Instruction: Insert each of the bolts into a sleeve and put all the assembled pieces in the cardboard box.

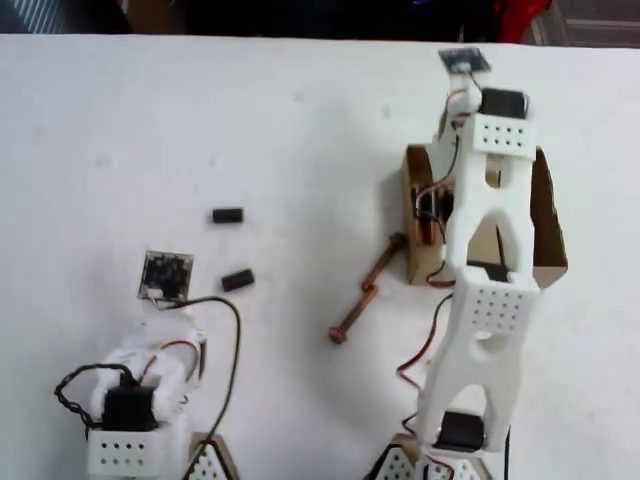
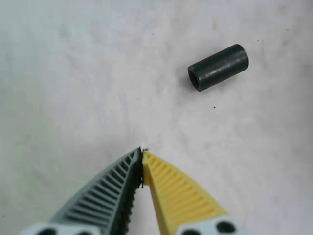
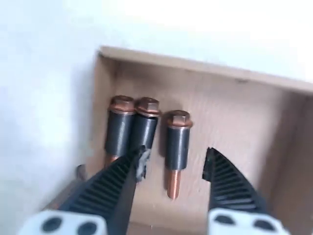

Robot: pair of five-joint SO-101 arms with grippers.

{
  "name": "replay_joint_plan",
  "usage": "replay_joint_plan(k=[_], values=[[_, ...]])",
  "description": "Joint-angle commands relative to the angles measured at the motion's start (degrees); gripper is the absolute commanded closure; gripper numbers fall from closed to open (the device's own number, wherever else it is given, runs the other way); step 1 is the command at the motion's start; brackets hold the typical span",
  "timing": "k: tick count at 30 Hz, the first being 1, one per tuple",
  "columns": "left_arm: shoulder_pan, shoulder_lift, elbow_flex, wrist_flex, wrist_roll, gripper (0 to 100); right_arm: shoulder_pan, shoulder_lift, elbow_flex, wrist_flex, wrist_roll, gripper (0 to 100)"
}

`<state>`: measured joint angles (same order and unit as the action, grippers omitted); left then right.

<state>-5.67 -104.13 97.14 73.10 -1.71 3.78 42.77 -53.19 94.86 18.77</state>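
Observation:
Three assembled pieces [image 3: 178,139], each a copper bolt in a black sleeve, lie side by side in the cardboard box [image 3: 195,63]. My right gripper [image 3: 176,160] hangs open just above them, holding nothing. In the high view the right arm [image 1: 485,300] covers much of the box [image 1: 548,235]. Two bare copper bolts [image 1: 365,290] lie end to end on the table, left of the box. Two loose black sleeves [image 1: 227,215] [image 1: 237,281] lie further left. My left gripper [image 2: 142,155] is shut and empty, a short way from one sleeve [image 2: 218,67].
The white table [image 1: 300,120] is bare towards the back and the left. The left arm's base [image 1: 125,440] and its black cable [image 1: 232,350] sit at the front left edge. The right arm's base [image 1: 450,450] stands at the front.

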Motion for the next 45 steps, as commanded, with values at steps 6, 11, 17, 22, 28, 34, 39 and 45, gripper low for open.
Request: replay_joint_plan(k=[6, 11, 17, 22, 28, 34, 39, 45], values=[[-0.5, -0.6, -0.1, 0.4, -0.5, 98, -4.7, -1.2, -19.3, 6.5, 0.3, 84.0], [-0.5, -0.6, -0.1, 0.4, -0.5, 98, -7.3, -5.9, -19.2, 6.5, 0.3, 84.0], [-0.5, -0.6, -0.1, 0.4, -0.5, 98, -9.9, -16.2, -19.1, 6.5, 0.3, 84.0], [-0.5, -0.6, -0.1, 0.4, -0.5, 98, -11.6, -26.8, -13.5, 6.5, 0.3, 84.0], [-0.5, -0.6, -0.1, 0.4, -0.5, 98, -15.9, -42.2, 3.3, 6.5, 0.2, 84.0], [-1.4, -0.6, -0.1, 0.5, -0.5, 98, -23.9, -54.2, 18.4, 6.5, 0.2, 84.0], [-6.5, -0.6, -0.1, 0.5, -0.5, 98, -29.2, -58.7, 32.3, 6.2, 0.2, 84.0], [-14.3, -0.6, -0.1, 0.5, -0.5, 98, -33.8, -58.9, 44.8, 0.6, 0.2, 84.0]])
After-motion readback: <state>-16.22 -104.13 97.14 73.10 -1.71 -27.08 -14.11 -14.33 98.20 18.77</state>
